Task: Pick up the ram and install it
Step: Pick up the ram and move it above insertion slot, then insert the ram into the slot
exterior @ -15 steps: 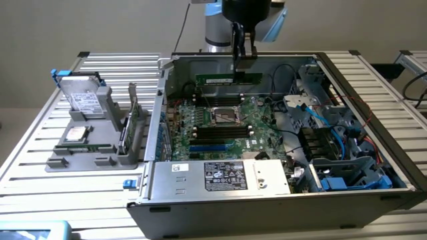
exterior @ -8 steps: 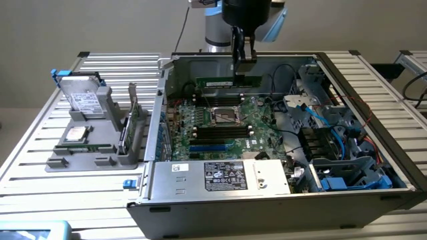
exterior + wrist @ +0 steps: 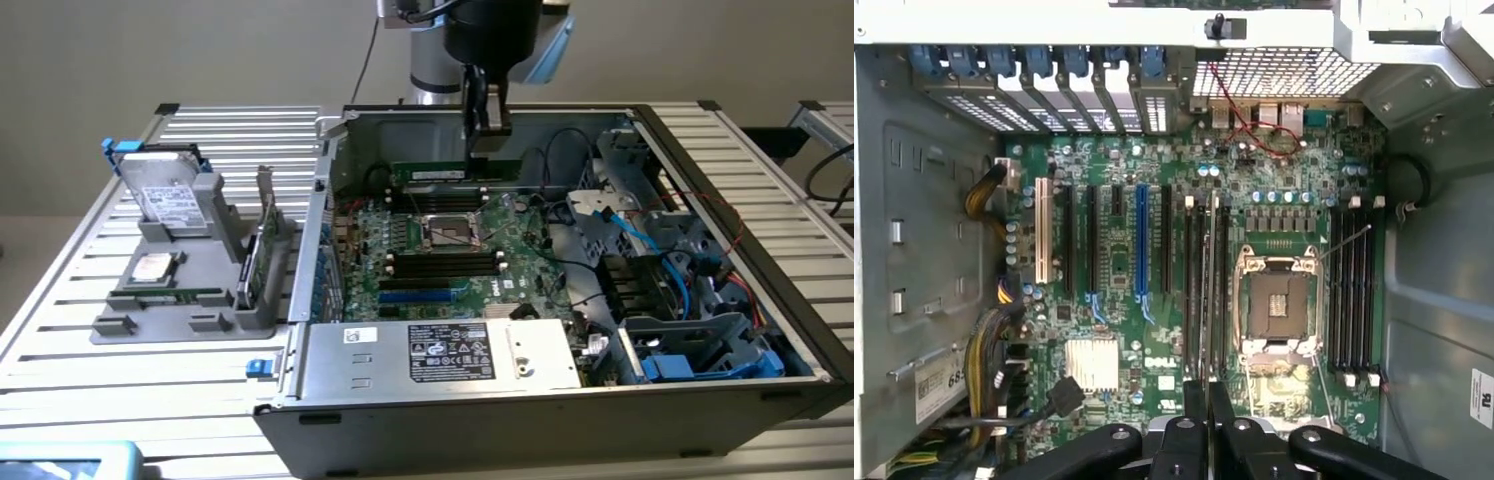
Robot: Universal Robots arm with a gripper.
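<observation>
Ram (image 3: 441, 173) (image 3: 1214, 280): a long green stick, level, held lengthwise inside the open computer case (image 3: 534, 425), near its far wall in the exterior view.
Ram, from the wrist view: seen edge-on as a thin line, running in line with the black memory slots (image 3: 1195, 270) just beside the processor socket (image 3: 1279, 305).
Ram to slot: directly over that bank of slots; I cannot tell whether it touches or is seated.
Gripper (image 3: 487, 148) (image 3: 1210, 395): narrow, closed on the ram's top edge at about mid-length, pointing straight down into the case.
Fingers (image 3: 1195, 400): dark, one on each face of the stick.
Motherboard (image 3: 441, 250) (image 3: 1114, 260): green, lying flat on the case floor; a second bank of slots (image 3: 1352, 290) lies on the other side of the socket.
Power supply (image 3: 454, 350): silver box with a label, at the near edge of the case.
Stand (image 3: 174, 322): grey, on the slatted table (image 3: 80, 400), on the exterior view's left, well apart from the gripper.
On the stand: a silver hard drive (image 3: 167, 200) leaning upright and a green expansion card (image 3: 271, 240) standing on edge.
</observation>
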